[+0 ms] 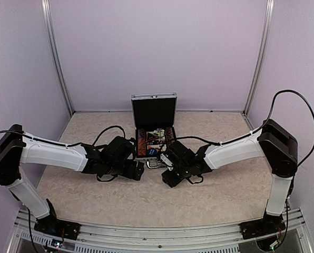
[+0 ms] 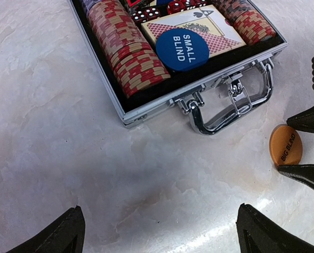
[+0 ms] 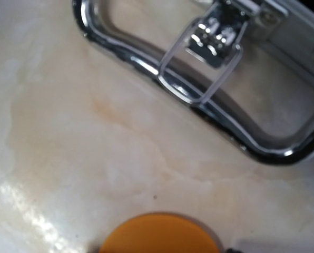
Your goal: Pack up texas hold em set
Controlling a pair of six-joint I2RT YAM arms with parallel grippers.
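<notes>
The silver case (image 1: 154, 98) of the texas hold em set stands open at mid-table, lid upright. The left wrist view shows its tray (image 2: 124, 113) holding rows of red chips (image 2: 126, 50), a red card deck (image 2: 199, 23), dice and a blue SMALL BLIND button (image 2: 182, 49); the chrome handle (image 2: 228, 118) faces me. An orange BIG BLIND button (image 2: 286, 144) is tilted up beside the handle. My right gripper (image 2: 283, 145) has one black finger against each side of it. My left gripper (image 2: 162, 237) hangs wide open over bare table, holding nothing.
Both arms reach inward and nearly meet in front of the case, left gripper (image 1: 138, 171) and right gripper (image 1: 166, 171) close together. Lilac walls enclose the tabletop (image 1: 146, 203) on three sides. The handle (image 3: 209, 113) lies just beyond the orange button (image 3: 159, 234).
</notes>
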